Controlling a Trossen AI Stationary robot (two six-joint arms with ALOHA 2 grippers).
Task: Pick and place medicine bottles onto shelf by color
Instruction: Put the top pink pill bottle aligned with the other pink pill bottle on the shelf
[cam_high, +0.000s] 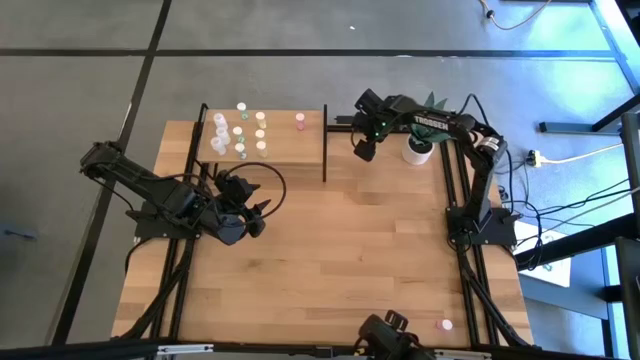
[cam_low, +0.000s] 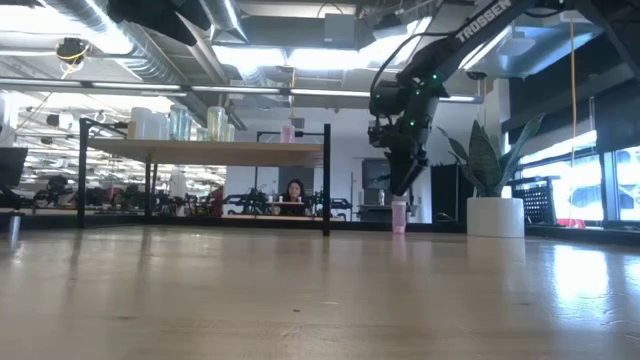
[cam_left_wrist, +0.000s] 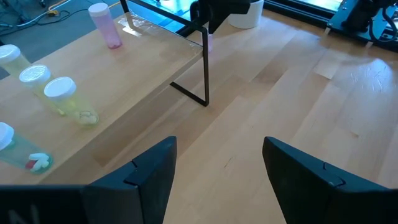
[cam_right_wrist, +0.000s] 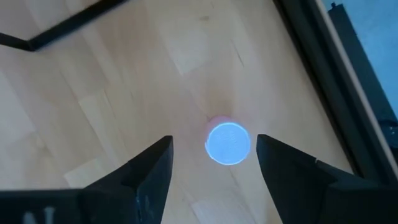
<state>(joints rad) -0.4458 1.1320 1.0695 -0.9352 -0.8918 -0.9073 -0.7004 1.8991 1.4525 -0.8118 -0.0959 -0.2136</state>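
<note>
Two arms share the worktop (cam_high: 330, 250), and most of the sorting appears done. On the shelf (cam_high: 290, 148), the high view shows a cluster of roughly ten medicine bottles (cam_high: 240, 130) with white, green and yellowish bodies in rows near its left end; the exact count cannot be told because they stand so close. One pink bottle (cam_high: 299, 121) stands apart toward the shelf's right end.

Still off the shelf, by these views, are two pink bottles. One, the pink bottle below the right pincer (cam_right_wrist: 227, 143), stands upright on the worktop just beside the shelf's right post and near the white plant pot (cam_high: 419, 150). The right pincer (cam_high: 363, 150) hangs directly above it, jaws wide, one finger to either side of the cap and neither touching. The other, a stray pink bottle (cam_high: 446, 324), stands at the worktop's near right edge, well apart from everything else.

The left pincer (cam_high: 252, 212) waits over the worktop in front of the shelf, jaws wide and holding nothing.

Judged remaining: grasping the bottle under the right pincer, setting it beside the lone pink one, then fetching the stray.
</note>
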